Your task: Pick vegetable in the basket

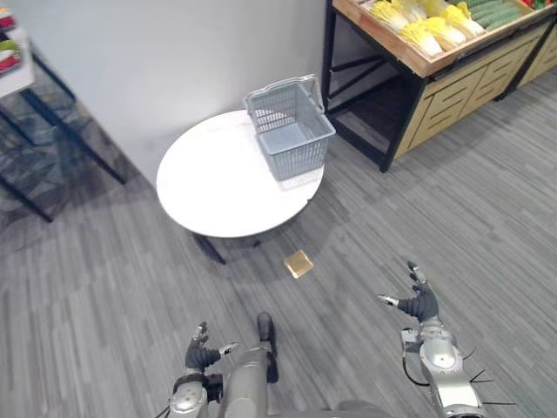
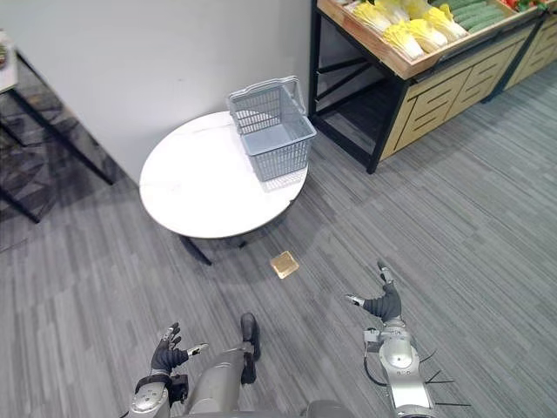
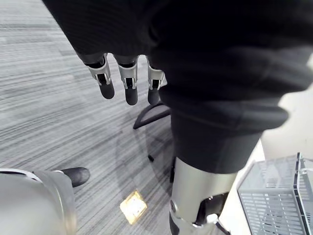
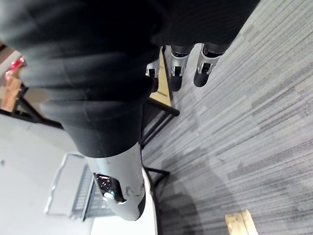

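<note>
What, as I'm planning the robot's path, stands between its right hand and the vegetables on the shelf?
Nothing visible. Only floor lies between the right hand and the vegetables on the wooden shelf; the basket and its round table sit off to the left of that line.

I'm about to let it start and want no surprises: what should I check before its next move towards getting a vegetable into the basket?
1. Upright basket on the table: ok, it stands by the far right rim.
2. Room in the basket: ok, nothing seen inside.
3. Free left hand: ok, open, empty.
4. Free right hand: ok, open, empty.
5. Reach to the vegetables: not ok, they lie on the wooden stand, well beyond both hands.
6. Floor path: ok, only a flat brass-coloured floor plate lies near the table.
</note>
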`<state>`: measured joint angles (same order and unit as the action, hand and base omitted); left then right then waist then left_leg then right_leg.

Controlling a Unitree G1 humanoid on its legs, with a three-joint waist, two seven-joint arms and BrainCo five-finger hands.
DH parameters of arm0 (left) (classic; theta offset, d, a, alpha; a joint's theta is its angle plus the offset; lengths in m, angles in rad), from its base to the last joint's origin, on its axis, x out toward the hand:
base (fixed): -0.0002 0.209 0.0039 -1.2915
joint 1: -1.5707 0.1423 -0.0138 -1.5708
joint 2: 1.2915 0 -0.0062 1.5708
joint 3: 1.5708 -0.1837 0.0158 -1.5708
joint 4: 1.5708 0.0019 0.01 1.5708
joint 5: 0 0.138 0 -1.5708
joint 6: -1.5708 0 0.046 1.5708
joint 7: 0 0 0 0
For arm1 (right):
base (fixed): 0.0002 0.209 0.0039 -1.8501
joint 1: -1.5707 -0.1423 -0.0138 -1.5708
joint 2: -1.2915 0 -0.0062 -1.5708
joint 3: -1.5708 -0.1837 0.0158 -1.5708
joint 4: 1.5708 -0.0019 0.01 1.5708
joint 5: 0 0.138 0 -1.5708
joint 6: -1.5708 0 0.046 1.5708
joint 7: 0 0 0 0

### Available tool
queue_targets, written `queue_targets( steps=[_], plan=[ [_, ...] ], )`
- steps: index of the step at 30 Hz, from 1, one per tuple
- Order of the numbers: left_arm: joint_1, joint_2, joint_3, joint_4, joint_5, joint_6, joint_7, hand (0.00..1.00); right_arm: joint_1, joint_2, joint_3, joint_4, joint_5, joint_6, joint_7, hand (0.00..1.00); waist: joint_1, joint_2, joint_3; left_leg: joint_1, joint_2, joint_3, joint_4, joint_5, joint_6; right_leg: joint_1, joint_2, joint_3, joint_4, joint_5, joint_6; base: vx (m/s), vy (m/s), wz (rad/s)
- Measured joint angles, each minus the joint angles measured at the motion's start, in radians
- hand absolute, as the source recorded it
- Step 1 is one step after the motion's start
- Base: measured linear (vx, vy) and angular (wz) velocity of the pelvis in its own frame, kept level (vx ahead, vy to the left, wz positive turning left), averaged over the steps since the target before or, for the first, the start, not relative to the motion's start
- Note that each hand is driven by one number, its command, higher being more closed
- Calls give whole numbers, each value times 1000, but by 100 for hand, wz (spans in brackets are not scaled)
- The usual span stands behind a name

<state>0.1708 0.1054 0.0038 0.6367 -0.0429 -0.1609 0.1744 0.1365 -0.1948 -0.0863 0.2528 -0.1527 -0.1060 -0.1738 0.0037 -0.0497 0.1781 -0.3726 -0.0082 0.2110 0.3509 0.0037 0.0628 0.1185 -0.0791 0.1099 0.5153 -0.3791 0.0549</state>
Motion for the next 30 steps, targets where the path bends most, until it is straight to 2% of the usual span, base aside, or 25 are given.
queue_targets(
  steps=[1,2,3,4,5,7,8,9,10,11,12,13,14,15,16,17,18,19,21,23,25,26,27,28,30],
  plan=[
    [-5,0,-1,0,8,0,0,0,-4,3,3,0,-10,0,0,0,-3,-6,-1,25,-12,4,11,-35,5,-38,-9,-1,115,44,58,763,218,5],
    [-8,7,-4,2,16,0,0,0,-27,9,18,-1,-31,1,1,0,-18,-6,0,90,-25,0,8,-80,15,-119,-19,-1,343,144,113,715,196,-7],
    [-9,15,-12,4,17,0,1,0,-62,9,44,-2,-50,1,1,0,-20,0,4,172,-28,1,-10,-114,23,-186,-30,-19,503,123,75,686,183,-18],
    [-9,19,-14,4,18,0,1,0,-77,9,60,-3,-57,0,1,0,-21,3,5,217,-26,1,-24,-125,23,-215,-30,-31,548,108,48,710,137,-39],
    [-16,24,-23,7,17,0,3,0,-111,7,102,-24,-74,-5,0,0,-19,21,10,325,-13,-5,-74,-154,26,-280,-21,-76,579,76,-8,540,73,-31],
    [-41,40,-34,20,16,-3,3,0,-140,4,131,-81,-97,-9,0,0,-20,39,16,417,10,-18,-126,-183,12,-381,5,-131,509,51,-22,530,3,-8],
    [-54,47,-39,34,16,-2,2,0,-156,-3,141,-96,-104,-17,0,0,-25,38,16,437,16,-21,-135,-183,12,-429,11,-148,428,44,-21,554,-85,34],
    [-72,50,-43,51,16,-2,3,0,-172,-22,145,-118,-114,-25,0,0,-45,38,20,457,29,-37,-133,-191,0,-476,18,-163,284,49,-18,467,-109,51],
    [-78,50,-43,58,16,-2,3,0,-180,-34,145,-125,-115,-28,-1,0,-49,42,22,466,39,-52,-131,-202,-15,-493,28,-158,202,63,-6,493,-149,69],
    [-86,60,-56,71,16,-2,2,0,-194,-61,145,-135,-116,-28,-2,0,-53,32,21,489,47,-79,-119,-232,-51,-500,46,-125,4,154,0,499,-179,82],
    [-87,65,-74,88,16,-2,1,0,-192,-108,146,-162,-116,-29,-2,0,-51,18,23,510,41,-117,-69,-305,-104,-469,38,-93,-114,379,-65,498,-193,65],
    [-92,51,-78,106,16,0,1,0,-203,-134,147,-161,-116,-27,-1,0,-43,51,28,514,73,-132,-52,-320,-116,-467,61,-112,-78,369,-67,471,-195,47],
    [-87,48,-82,110,17,-1,-1,0,-213,-150,147,-168,-117,-26,-1,0,-43,62,28,507,95,-144,-30,-308,-132,-465,68,-114,-55,342,-76,433,-209,46],
    [-87,45,-82,110,18,-1,-1,0,-211,-172,139,-201,-119,-26,-1,0,-52,66,29,488,94,-163,7,-281,-148,-458,51,-143,-25,285,-84,405,-212,67],
    [-87,44,-83,110,18,-1,-1,0,-212,-184,137,-212,-124,-26,-2,0,-55,69,29,472,95,-175,42,-269,-149,-449,41,-165,-19,267,-93,364,-239,101],
    [-88,44,-83,111,19,-1,-2,0,-214,-210,139,-219,-131,-26,-1,0,-56,72,32,434,105,-193,143,-236,-159,-408,29,-199,-25,240,-104,261,-185,81],
    [-87,44,-83,111,19,-1,-2,0,-215,-221,141,-219,-133,-26,-1,0,-52,74,35,414,113,-197,202,-211,-169,-375,28,-214,-42,235,-108,286,-210,81],
    [-77,44,-85,110,20,-2,-6,0,-221,-231,147,-219,-133,-26,-1,0,-39,72,39,390,132,-193,287,-214,-168,-306,27,-232,-88,233,-110,218,-177,56],
    [-52,43,-88,111,25,-2,-22,0,-249,-254,171,-231,-133,-34,-1,0,-38,69,39,352,133,-174,309,-221,-151,-232,19,-258,-151,232,-111,166,-153,38],
    [-28,44,-90,111,37,-1,-23,0,-292,-292,197,-230,-134,-44,1,0,-37,81,34,315,129,-158,203,-234,-129,-212,19,-267,-188,232,-111,114,-73,12],
    [-6,44,-90,112,38,0,-24,0,-305,-322,223,-226,-138,-44,2,0,-35,89,29,307,115,-154,62,-230,-129,-210,15,-268,-196,229,-104,76,14,3],
    [6,41,-90,112,39,0,-26,0,-306,-345,238,-224,-144,-44,4,0,-34,97,24,310,107,-154,-28,-196,-131,-210,14,-269,-192,229,-97,83,83,2],
    [14,35,-90,113,40,0,-30,0,-309,-372,254,-217,-153,-44,4,0,-35,114,16,312,103,-155,-89,-94,-127,-212,23,-270,-187,225,-88,89,103,0],
    [20,33,-91,114,40,0,-34,0,-311,-380,260,-210,-156,-44,4,0,-35,125,10,315,104,-151,-106,-87,-133,-212,29,-269,-186,223,-84,98,179,-1],
    [22,35,-97,127,49,0,-41,0,-375,-386,309,-142,-184,-44,14,0,-35,108,9,337,89,-144,-181,-71,-126,-220,19,-244,-204,239,-56,60,152,-11]
  ],
)
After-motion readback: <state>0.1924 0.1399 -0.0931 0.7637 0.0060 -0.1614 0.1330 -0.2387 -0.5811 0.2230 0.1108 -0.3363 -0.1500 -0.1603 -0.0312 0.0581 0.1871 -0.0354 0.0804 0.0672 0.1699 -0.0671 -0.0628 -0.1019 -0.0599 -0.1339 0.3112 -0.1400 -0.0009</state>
